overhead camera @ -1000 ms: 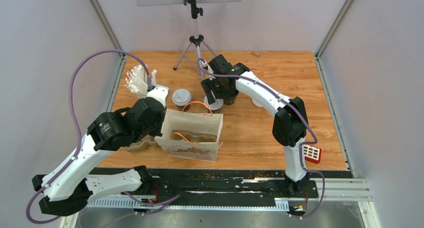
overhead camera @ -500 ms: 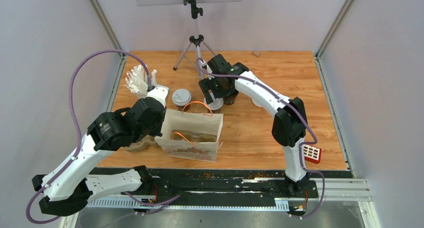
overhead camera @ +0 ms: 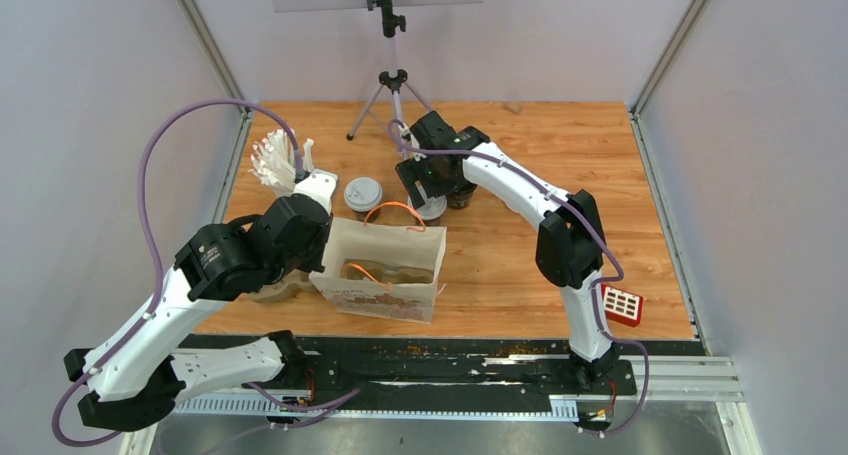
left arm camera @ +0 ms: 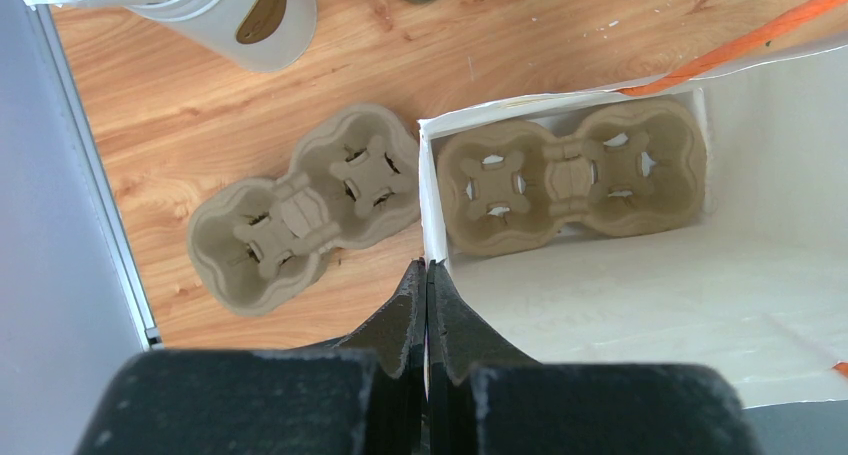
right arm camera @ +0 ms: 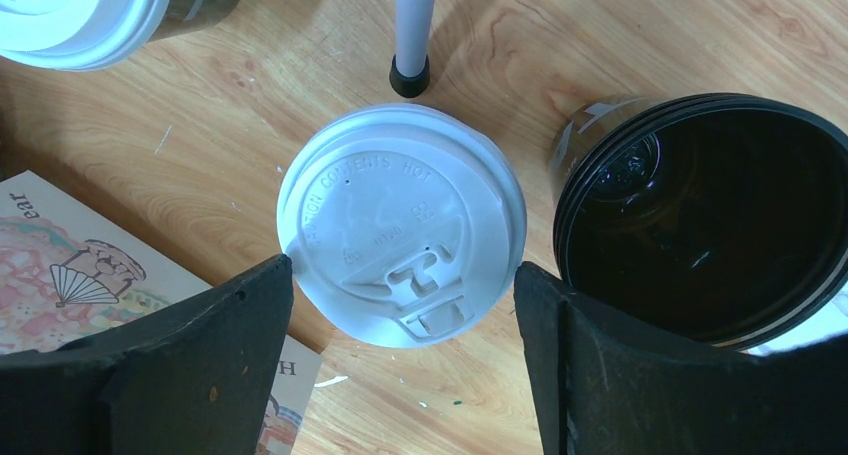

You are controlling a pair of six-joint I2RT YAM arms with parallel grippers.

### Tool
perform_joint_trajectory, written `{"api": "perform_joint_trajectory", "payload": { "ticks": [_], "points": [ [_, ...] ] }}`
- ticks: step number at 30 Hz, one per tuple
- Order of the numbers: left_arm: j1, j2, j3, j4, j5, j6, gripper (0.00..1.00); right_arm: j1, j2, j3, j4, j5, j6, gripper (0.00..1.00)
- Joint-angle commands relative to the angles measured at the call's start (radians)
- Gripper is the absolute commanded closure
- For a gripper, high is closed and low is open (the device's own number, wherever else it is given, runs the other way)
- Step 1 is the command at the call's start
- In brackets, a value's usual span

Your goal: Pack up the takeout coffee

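The top camera looks down from high behind the tabletop's point(overhead camera: 520, 255) near edge and takes in all of it, and within that field the left wrist camera faces straight down close over the paper bag point(left arm camera: 650, 275), the right wrist camera closer still over a lidded cup point(right arm camera: 400, 225).

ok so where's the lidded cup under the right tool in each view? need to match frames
Top external: lidded cup just behind the paper bag, partly hidden by the arm.
Left wrist: not in it.
Right wrist: centre of frame, lid up, between the fingers of the open right tool.
Shared landmark: the paper bag, centre in top external, right half in left wrist, lower-left corner in right wrist.
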Motion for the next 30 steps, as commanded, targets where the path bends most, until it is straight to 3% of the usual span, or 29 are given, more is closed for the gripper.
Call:
{"api": "perform_joint_trajectory", "payload": {
  "ticks": [1, 14, 30],
  "points": [
    [0.003, -0.012, 0.020, 0.018, -0.025, -0.008, 1.00, 0.006, 0.007, 0.038, 0.036, 0.023, -0.013, 0.19],
    [0.003, -0.018, 0.018, 0.020, -0.032, -0.008, 1.00, 0.005, 0.000, 0.021, 0.038, 0.023, -0.019, 0.34],
    [0.003, -0.035, 0.019, 0.021, -0.047, -0.001, 1.00, 0.006, -0.152, -0.107, -0.010, 0.022, -0.008, 0.36]
  ]
}}
